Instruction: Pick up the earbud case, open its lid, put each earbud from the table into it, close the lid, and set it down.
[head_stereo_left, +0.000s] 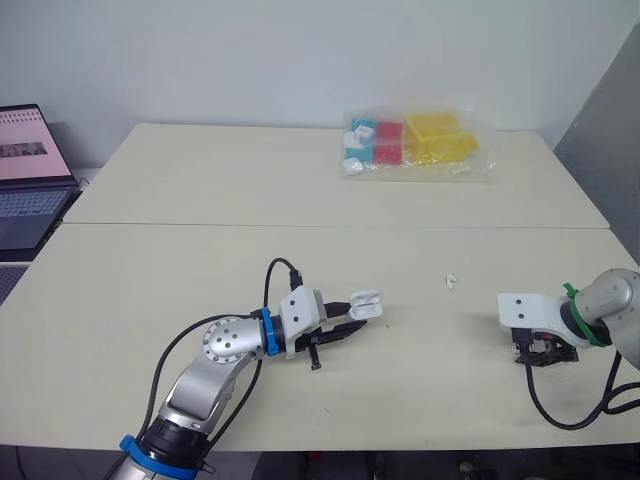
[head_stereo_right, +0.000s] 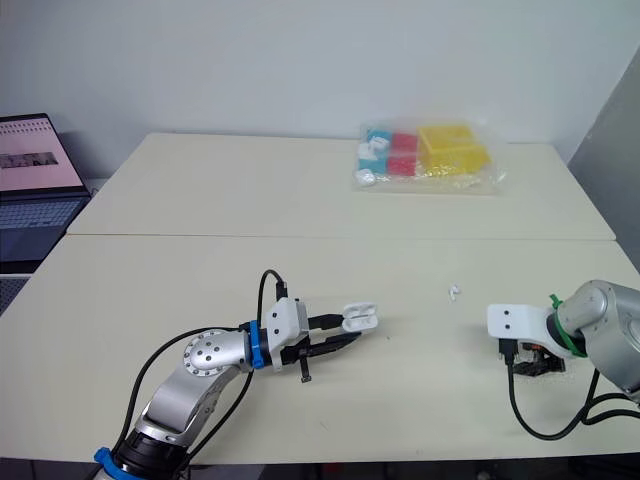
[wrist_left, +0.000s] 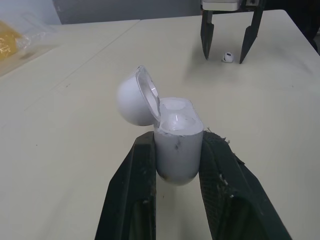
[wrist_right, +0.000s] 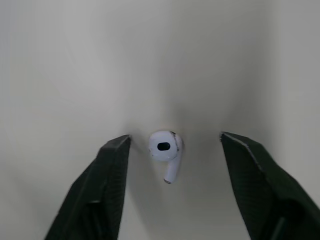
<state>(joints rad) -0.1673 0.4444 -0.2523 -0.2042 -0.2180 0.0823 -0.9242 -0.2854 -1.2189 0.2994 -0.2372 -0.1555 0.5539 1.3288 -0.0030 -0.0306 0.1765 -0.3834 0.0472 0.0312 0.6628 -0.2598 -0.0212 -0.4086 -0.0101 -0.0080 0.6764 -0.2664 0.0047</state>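
Observation:
My left gripper (head_stereo_left: 352, 322) is shut on the white earbud case (head_stereo_left: 366, 305), held just above the table's middle. The case's lid (wrist_left: 135, 96) is swung open and the sockets (wrist_left: 175, 117) look empty. My right gripper (wrist_right: 175, 136) points down at the table on the right and stands open. One white earbud (wrist_right: 165, 148) lies on the table between its fingers (wrist_right: 102, 182), touching neither. The left wrist view shows the same earbud (wrist_left: 227, 56) there. A second earbud (head_stereo_left: 452, 281) lies on the table between the two grippers.
A clear plastic bag (head_stereo_left: 415, 145) of yellow, red and blue blocks lies at the table's far side. An open laptop (head_stereo_left: 25, 170) stands off the table's left end. A seam (head_stereo_left: 300, 226) runs across the tabletop.

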